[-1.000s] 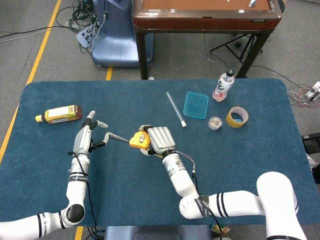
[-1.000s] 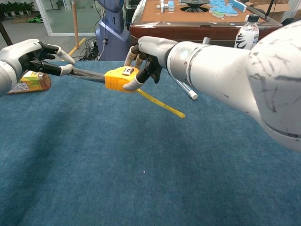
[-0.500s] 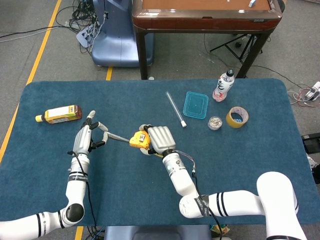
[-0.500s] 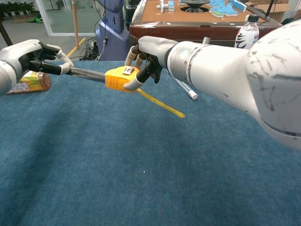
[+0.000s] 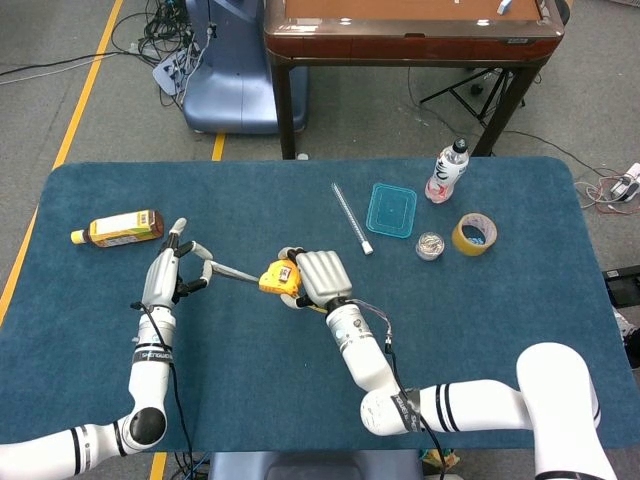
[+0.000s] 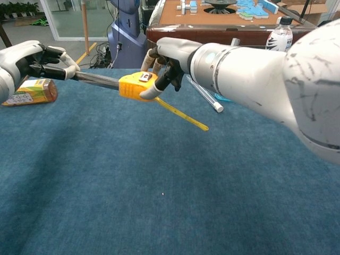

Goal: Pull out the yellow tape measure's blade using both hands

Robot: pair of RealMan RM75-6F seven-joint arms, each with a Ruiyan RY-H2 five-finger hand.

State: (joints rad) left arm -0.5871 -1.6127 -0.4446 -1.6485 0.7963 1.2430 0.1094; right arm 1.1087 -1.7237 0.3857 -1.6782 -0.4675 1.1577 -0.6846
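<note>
Two hands share the pull: the right hand (image 6: 169,59) grips the yellow plastic tape measure case (image 6: 136,86) above the cloth, while the left hand (image 6: 33,59) pinches the dark blade's (image 6: 95,79) tip. Best practice: steady case, straight leftward draw, firm pinch.

The counter (image 5: 300,400) is covered in dark teal-blue cloth. The tape measure (image 5: 276,280) is cased in yellow, its blade (image 6: 98,79) seen as dark grey. Both hands, left (image 5: 168,275) and right (image 5: 318,277), are finished in white with black. The box (image 5: 391,210) is tinted clear turquoise, the tape roll (image 5: 474,234) tan.
</note>
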